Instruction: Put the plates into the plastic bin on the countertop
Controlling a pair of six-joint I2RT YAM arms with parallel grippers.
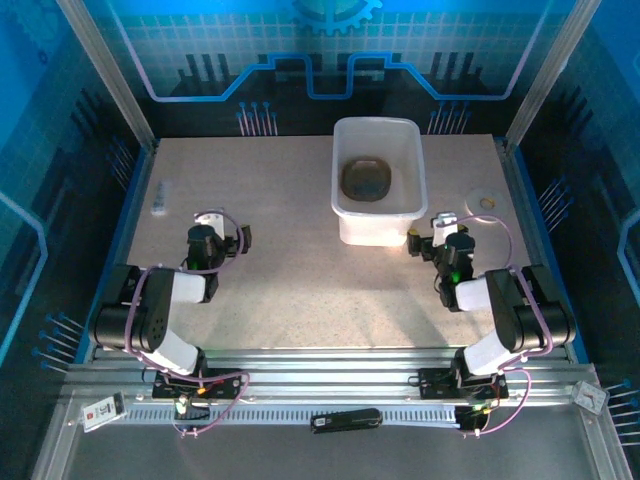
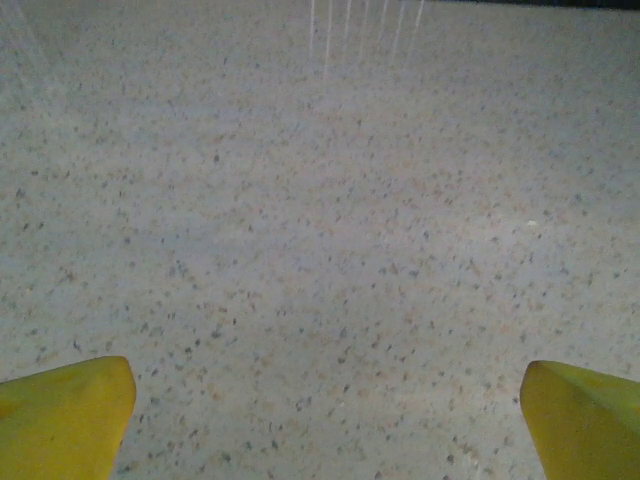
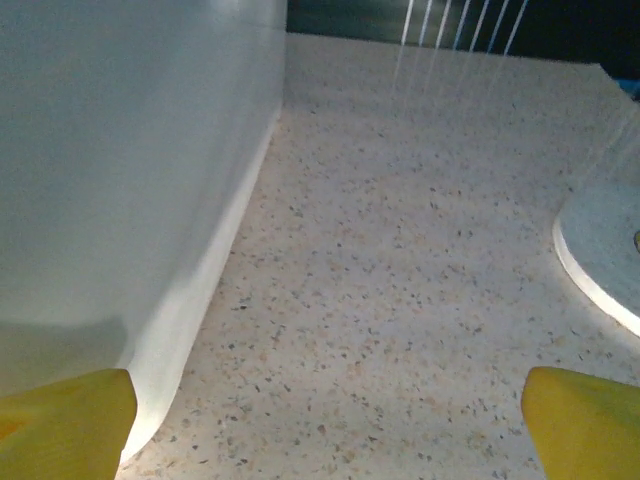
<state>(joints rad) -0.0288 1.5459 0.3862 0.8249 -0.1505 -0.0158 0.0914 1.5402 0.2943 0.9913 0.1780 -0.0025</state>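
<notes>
To my right a small round white disc (image 1: 484, 202) with a tan centre lies flat. Far left lies a small clear object (image 1: 160, 200), too small to identify. Along the metal rails (image 1: 330, 385) nearest me sit a left tag (image 1: 103, 411), a black bar (image 1: 345, 420) midway and a right tag (image 1: 592, 396).

Inside the plastic bin (image 1: 375, 228), the plates (image 1: 365, 180) are merging into one dark mass; their count is not resolving. In the right wrist view, the bin's wall is running off the left and top edges, and the white disc (image 3: 608, 250) right of the bin is being cropped. Far left of the bin, a clear item (image 1: 160, 200) is appearing too small to identify.
</notes>
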